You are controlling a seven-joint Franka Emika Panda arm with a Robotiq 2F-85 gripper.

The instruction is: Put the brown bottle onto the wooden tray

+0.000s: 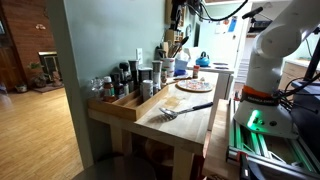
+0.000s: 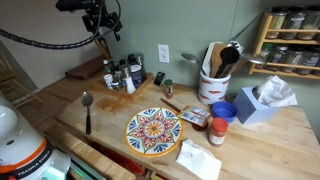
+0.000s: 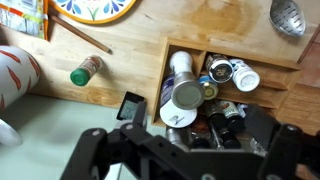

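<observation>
we see the tool [image 3: 187, 140] hanging spread wide and empty over the wooden tray [image 1: 128, 104], the brown bottle [image 2: 108, 79] tucked among dark shakers [image 2: 122, 72] at the painted plate's [image 2: 153, 131] eleven o'clock.

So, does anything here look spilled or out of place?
Only a darker, stain-like patch on the counter beside the wooden tray; it could be an old spill or just the grain. Nothing else stands out.

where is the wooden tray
In an exterior view the wooden tray sits against the wall at the counter's edge, holding a row of bottles, with the metal spoon beside it.
</observation>
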